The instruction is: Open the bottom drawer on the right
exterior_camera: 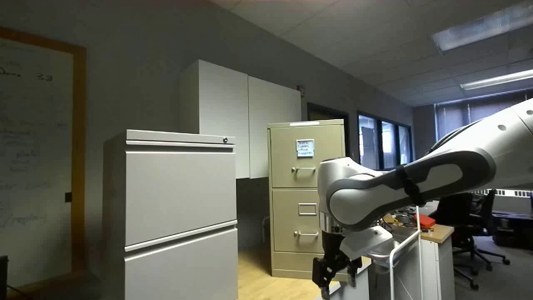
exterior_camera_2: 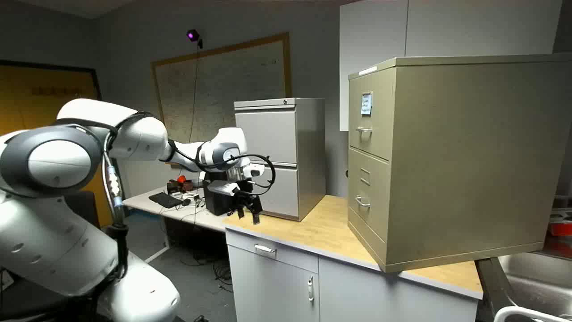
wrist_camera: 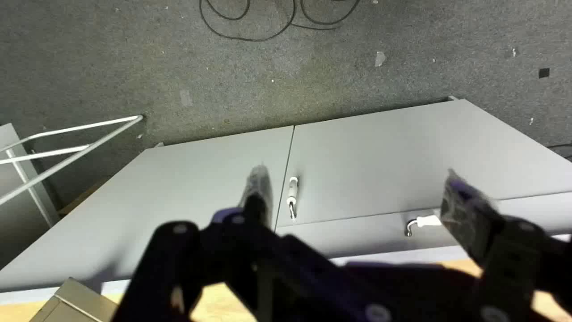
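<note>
The bottom drawer (exterior_camera: 287,221) is the lower tan front of the beige filing cabinet (exterior_camera: 307,262), with a small metal handle (exterior_camera: 306,234). It is closed. In an exterior view my arm covers part of its right side. The bottom drawer (exterior_camera_2: 375,190) and its handle (exterior_camera_2: 362,202) also show in an exterior view. Only a corner of the cabinet (wrist_camera: 73,302) shows in the wrist view. My gripper (exterior_camera: 339,285) is open and empty, pointing down. It (exterior_camera_2: 249,217) is apart from the drawer, near the counter's front edge. In the wrist view its fingers (wrist_camera: 356,179) are wide apart.
A pale grey cabinet (exterior_camera: 181,191) stands on the wooden counter (exterior_camera_2: 308,230), near my gripper. Below are grey cupboard fronts (wrist_camera: 366,174) with a door handle (wrist_camera: 292,192) and a drawer handle (wrist_camera: 426,221). A white metal rack (exterior_camera: 391,262) and a sink (exterior_camera_2: 532,281) lie beyond the filing cabinet.
</note>
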